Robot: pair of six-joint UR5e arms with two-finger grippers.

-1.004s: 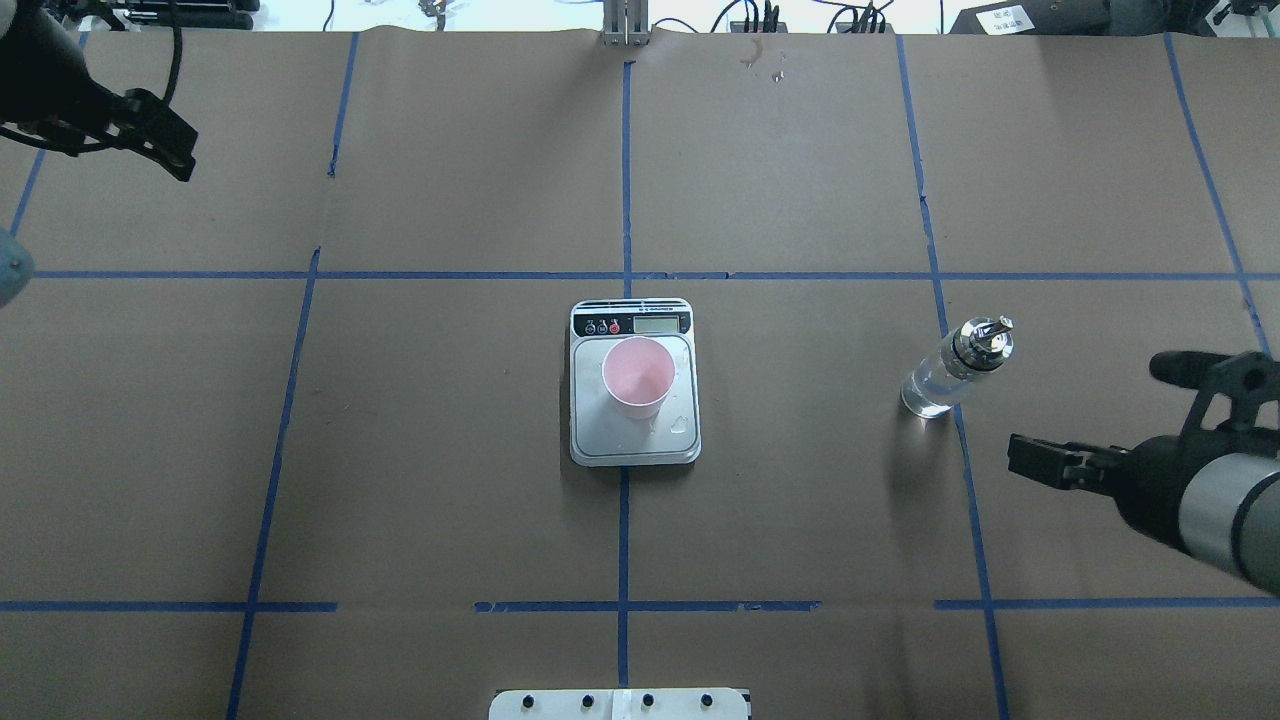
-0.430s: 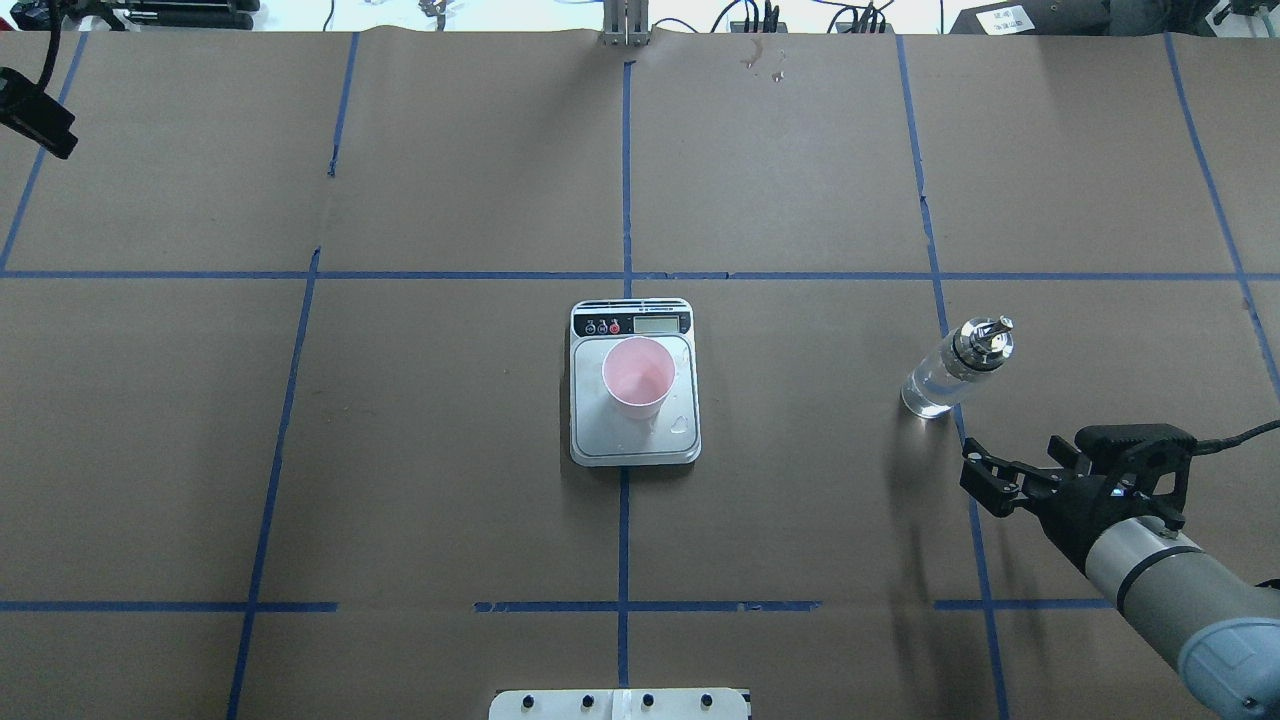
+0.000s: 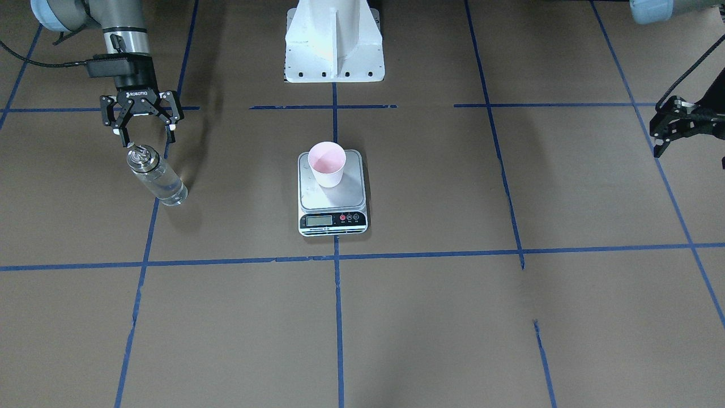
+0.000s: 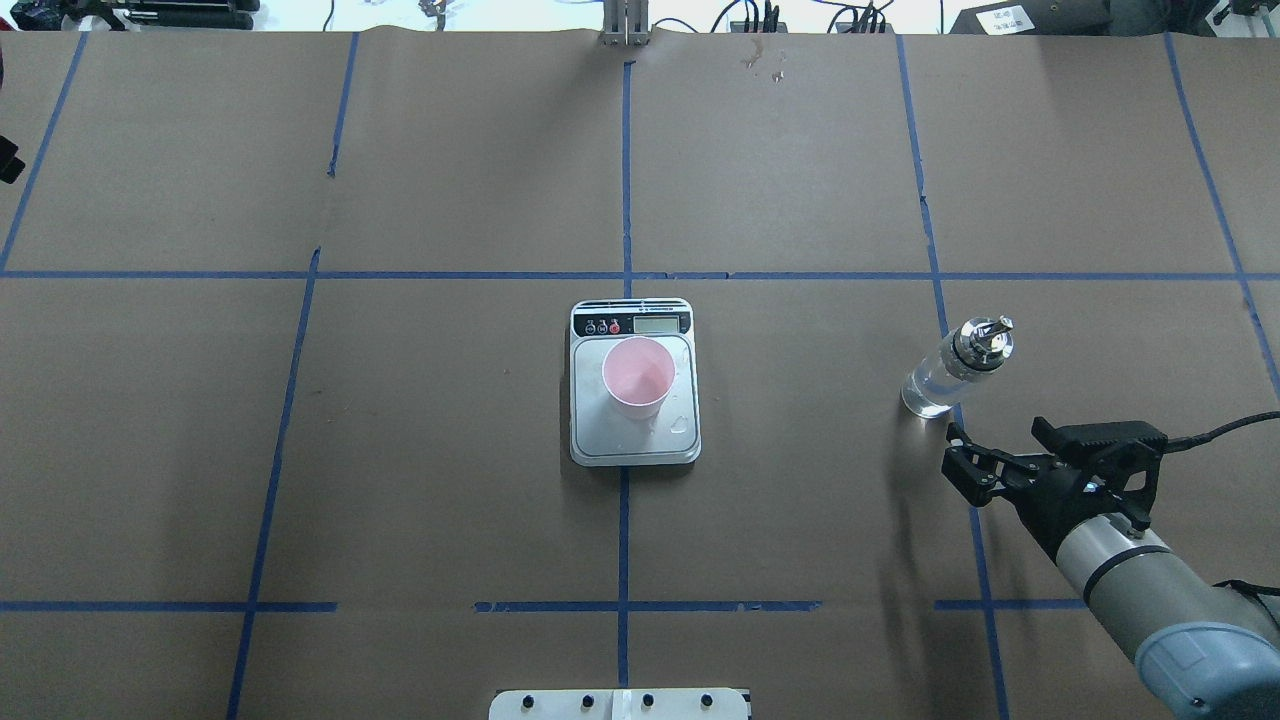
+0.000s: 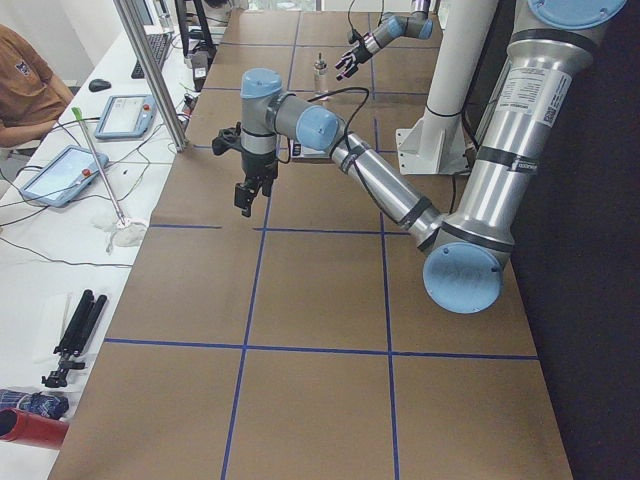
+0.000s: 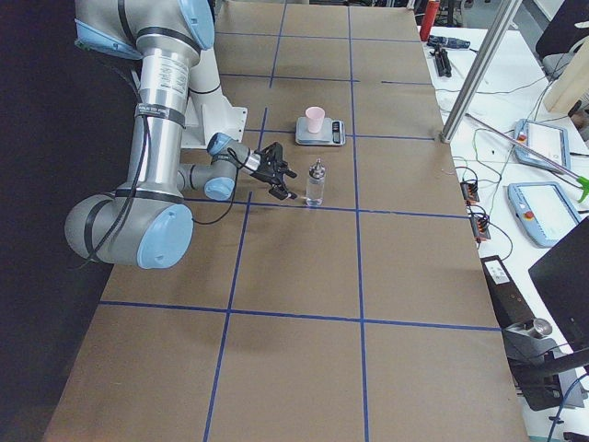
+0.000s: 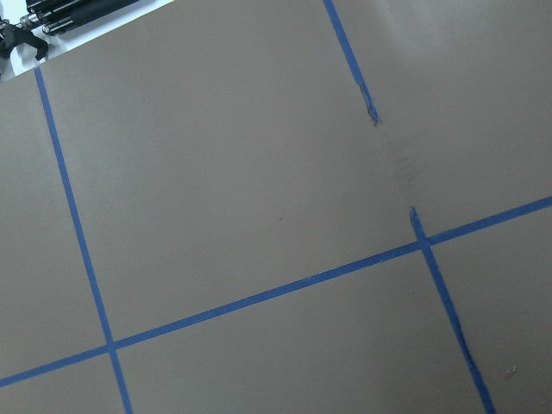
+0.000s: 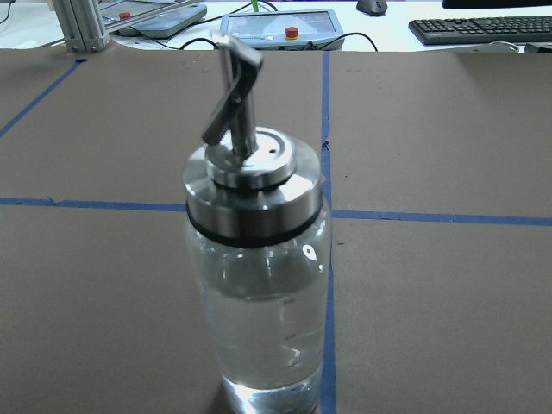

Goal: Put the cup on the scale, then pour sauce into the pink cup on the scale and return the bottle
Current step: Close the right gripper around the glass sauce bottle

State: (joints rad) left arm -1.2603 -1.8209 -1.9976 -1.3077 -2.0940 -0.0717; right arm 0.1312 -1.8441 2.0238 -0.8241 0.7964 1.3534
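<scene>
Overhead exterior shows cup (image 4: 637,377) on scale (image 4: 590,432), bottle (image 4: 948,372) holding clear sauce (image 4: 925,393).

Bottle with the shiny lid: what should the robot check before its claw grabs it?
1. Small pink paper cup stands upright on the flat steel scale: ok.
2. Clear glass bottle with metal cap stands upright: ok.
3. Right claw is open: ok.
4. Right claw has a finger on each side of the bottle: not ok, it is near but apart.
5. Left claw is far from the scale: ok.
6. Little screen on the scale reads zero: cannot tell, too small.
</scene>
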